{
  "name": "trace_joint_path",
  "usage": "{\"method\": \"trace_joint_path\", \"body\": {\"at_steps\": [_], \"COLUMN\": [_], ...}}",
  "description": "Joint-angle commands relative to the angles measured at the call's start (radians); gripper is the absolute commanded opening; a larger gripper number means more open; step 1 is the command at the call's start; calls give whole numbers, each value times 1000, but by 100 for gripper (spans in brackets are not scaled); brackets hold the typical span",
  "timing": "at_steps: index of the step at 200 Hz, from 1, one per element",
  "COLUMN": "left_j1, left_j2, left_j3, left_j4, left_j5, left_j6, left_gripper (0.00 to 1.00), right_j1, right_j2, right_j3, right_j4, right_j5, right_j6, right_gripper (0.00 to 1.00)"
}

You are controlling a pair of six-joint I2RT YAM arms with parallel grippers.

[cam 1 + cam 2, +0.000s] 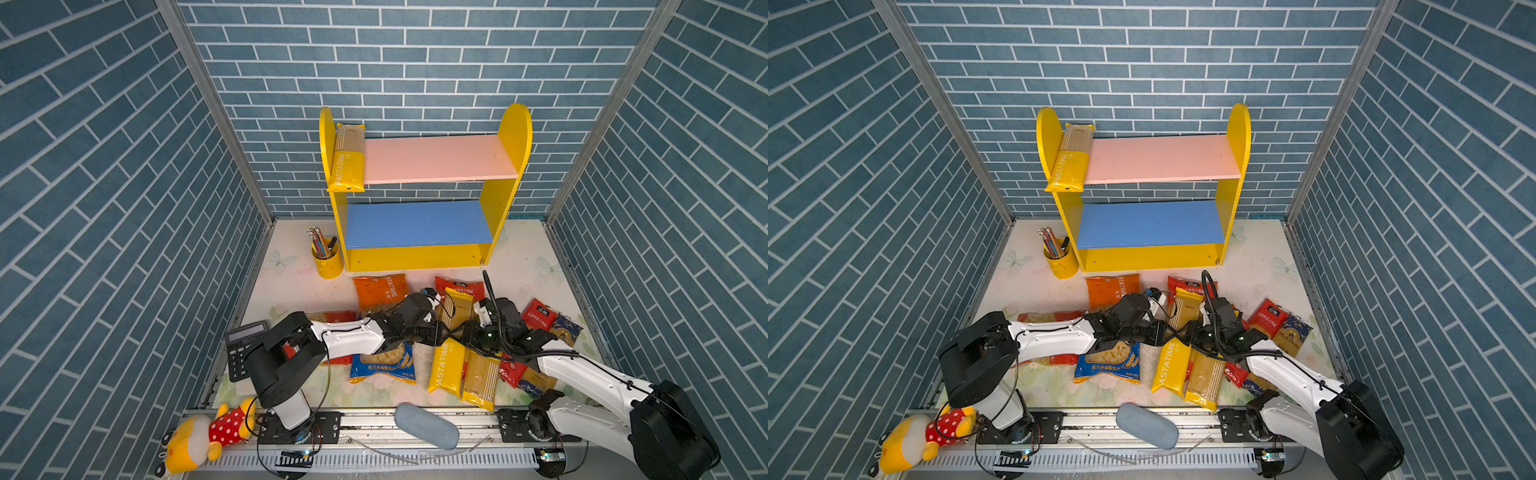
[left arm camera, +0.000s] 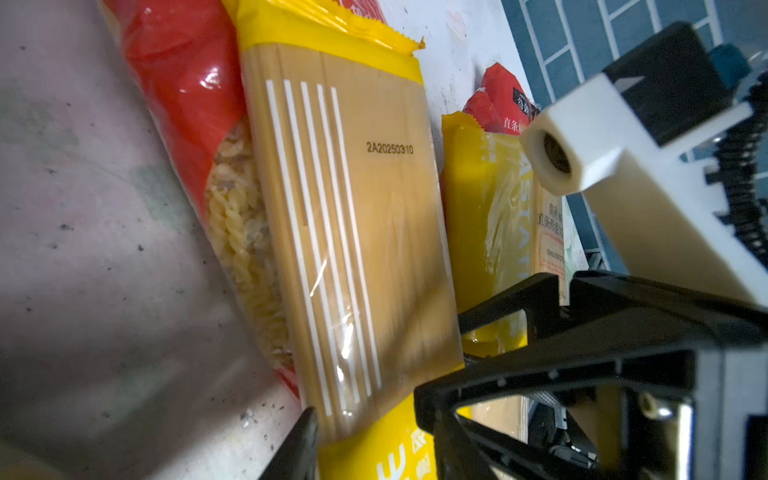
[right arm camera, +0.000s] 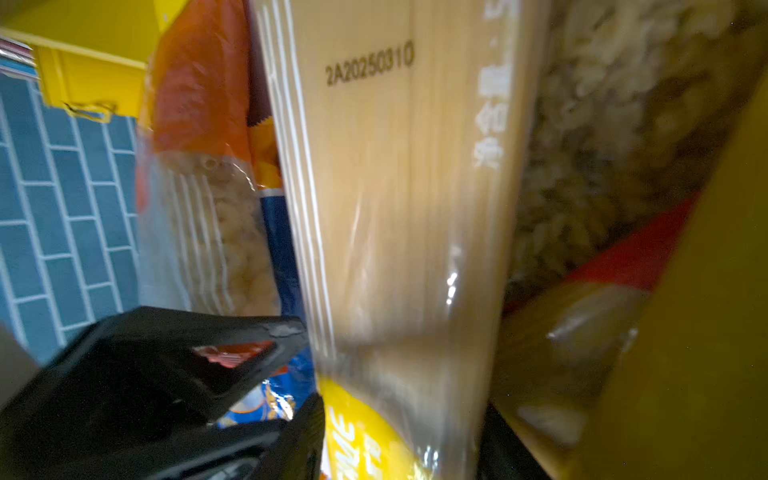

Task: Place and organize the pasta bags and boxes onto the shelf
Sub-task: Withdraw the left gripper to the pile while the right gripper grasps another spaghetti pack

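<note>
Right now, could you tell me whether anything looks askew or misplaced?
The yellow pack on the pink board leans on the side panel and overhangs the front edge. The plush toy lies off the table, on the front rail.

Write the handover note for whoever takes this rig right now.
Left gripper: jaws astride the middle of a yellow PASTATIME spaghetti pack on the table; grip unclear.
Right gripper: at the same pack from the opposite side; grip unclear.
Done: one PASTATIME pack sits on the shelf's pink upper board, by the left side panel. Blue lower board holds nothing.
Left: every other pack, among them the orange bag, blue macaroni bag and red spaghetti pack, lies on the table before the shelf.
</note>
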Motion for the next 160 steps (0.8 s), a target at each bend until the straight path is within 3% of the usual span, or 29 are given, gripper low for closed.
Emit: {"method": "trace_joint_path", "body": {"at_steps": [1,43,93,113,131,145,160], "left_j1": [24,24,42,61,85,91,91], "left_j2": [3,-22,-168,-247,-283,-294,-282], "left_j3": [-29,-34,-15,-34,-35,-28,-30], "left_j4": [16,13,-77,-77,-84,-98,-95], "left_j5": [23,25,26,-3,-7,-7,-7], "left_j6": [-27,-38,13,14,13,20,27], "left_gripper": [41,38,45,58,61,62,61], "right_j1": [2,1,-1,-1,-2,-4,3], "right_j2": [-11,-15,-97,-135,-136,-90,-39], "right_j3": [-17,-43,-20,17,68,120,104], "right_j4": [178,252,243,208,119,-36,-34], "right_j5": [-95,-72,-39,-18,7,59,40], "right_j6": [-13,-12,-24,-44,-69,-86,-62], "right_gripper": [48,24,10,8,7,11,23]}}
